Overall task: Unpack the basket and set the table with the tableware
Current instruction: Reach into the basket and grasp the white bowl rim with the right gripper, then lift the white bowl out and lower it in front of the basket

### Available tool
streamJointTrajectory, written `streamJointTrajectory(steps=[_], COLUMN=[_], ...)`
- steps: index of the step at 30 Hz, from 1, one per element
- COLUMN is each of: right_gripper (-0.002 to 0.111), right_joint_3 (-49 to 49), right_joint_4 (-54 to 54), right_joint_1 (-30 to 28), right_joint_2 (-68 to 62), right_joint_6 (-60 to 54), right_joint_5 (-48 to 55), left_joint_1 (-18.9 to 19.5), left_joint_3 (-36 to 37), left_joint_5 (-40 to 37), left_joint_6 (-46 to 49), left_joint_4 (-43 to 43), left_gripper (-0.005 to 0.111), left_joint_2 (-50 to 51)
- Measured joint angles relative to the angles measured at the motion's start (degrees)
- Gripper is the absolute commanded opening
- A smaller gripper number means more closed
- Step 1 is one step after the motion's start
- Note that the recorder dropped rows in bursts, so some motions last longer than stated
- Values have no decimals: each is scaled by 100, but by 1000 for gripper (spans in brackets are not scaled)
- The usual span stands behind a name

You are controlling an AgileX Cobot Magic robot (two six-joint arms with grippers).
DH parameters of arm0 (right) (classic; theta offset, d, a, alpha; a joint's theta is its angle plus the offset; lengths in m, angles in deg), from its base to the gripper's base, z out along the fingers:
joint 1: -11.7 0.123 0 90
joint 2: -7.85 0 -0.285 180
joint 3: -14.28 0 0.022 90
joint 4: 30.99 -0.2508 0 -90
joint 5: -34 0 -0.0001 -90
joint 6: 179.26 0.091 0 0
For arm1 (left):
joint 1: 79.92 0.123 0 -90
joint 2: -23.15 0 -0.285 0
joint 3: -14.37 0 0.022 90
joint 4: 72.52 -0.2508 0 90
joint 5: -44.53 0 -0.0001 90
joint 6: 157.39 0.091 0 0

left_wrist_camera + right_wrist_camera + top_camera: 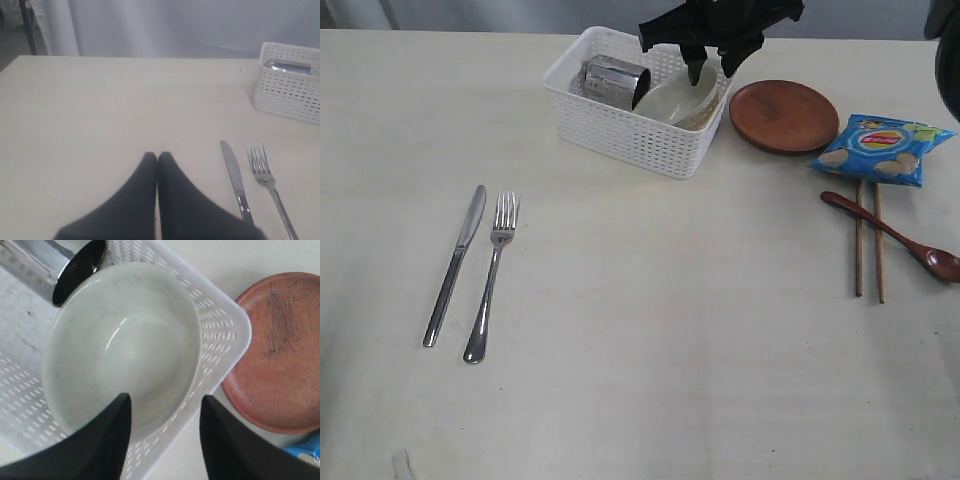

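My right gripper point(711, 70) hangs open over the right end of the white basket point(620, 140). In the right wrist view the right gripper point(165, 399) straddles the rim of the pale bowl point(125, 340) and the basket wall point(225, 335), gripping nothing. The bowl point(675, 100) lies in the basket beside a steel cup point(613, 82) on its side. A knife point(455, 265) and fork point(492, 275) lie side by side on the table at the left. My left gripper point(157, 155) is shut and empty above the table, beside the knife point(235, 175).
A round brown plate point(783, 115) sits just right of the basket. A blue chip bag point(882, 148) lies further right, with chopsticks point(868, 240) and a wooden spoon point(895, 235) laid across them in front of it.
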Motion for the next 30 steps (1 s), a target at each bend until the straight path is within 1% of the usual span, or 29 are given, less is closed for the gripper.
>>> streamJointTrajectory(steps=[13, 26, 28, 30], right_gripper=[42, 42, 39, 29], right_joint_3=[0, 0, 0, 0], right_joint_4=[10, -202, -212, -225], right_joint_1=[-58, -107, -107, -107], right_joint_2=[-7, -367, -419, -441], right_joint_6=[700, 784, 789, 789], right_joint_5=[-183, -460, -483, -512], left_joint_1=[0, 0, 0, 0], left_joint_3=[0, 0, 0, 0], left_joint_5=[0, 0, 0, 0], left_joint_6=[0, 0, 0, 0], left_joint_4=[0, 0, 0, 0], left_gripper=[0, 0, 0, 0], left_joint_2=[0, 0, 0, 0])
